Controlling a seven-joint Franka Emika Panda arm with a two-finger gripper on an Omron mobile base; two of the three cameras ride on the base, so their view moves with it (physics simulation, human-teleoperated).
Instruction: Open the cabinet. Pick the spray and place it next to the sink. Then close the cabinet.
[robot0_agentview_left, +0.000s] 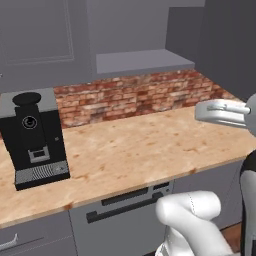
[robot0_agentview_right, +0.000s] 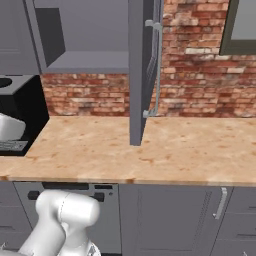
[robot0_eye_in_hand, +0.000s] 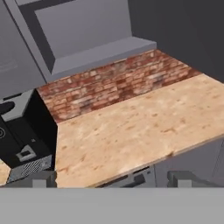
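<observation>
1. Cabinet (robot0_agentview_right: 141, 70): door is seen swung out approx. edge-on in the right base view, w/ the long silver bar handle (robot0_agentview_right: 157, 67) on its right face. Step 1 (open) is judged done.
2. Cabinet interior: a bare grey shelf (robot0_agentview_left: 142, 61) is shown above the brick wall (robot0_agentview_left: 135, 95). No bottle can be made out on the visible part of it.
3. Spray: not located in any view; position cannot be told. It may be deeper in the cabinet or on a part hidden by the door or frame.
4. Sink: also not located, so the drop-off spot is unconfirmed.
5. Gripper (robot0_eye_in_hand: 116, 178): jaws are set fully apart, nothing held. In the hand view the two fingertips (robot0_eye_in_hand: 41, 178) are seen at the bottom edge, well apart, over the front of the bench (robot0_eye_in_hand: 140, 127).
6. In the left base view the hand is seen at the right edge, above the bench and short of the cabinet opening.
7. Coffee machine (robot0_agentview_left: 34, 140): stands on the bench at left, clear of the cabinet.
8. Step in hand (judged): start of step 2, i.e. finding and reaching the spray.
9. Next move calls for: hand to be raised and aimed into the cabinet until the spray is in sight; jaws kept wide; approach lined up w/ the bottle body or neck.
10. Caution: the open door edge is close to the reach path; contact is to be avoided.
</observation>
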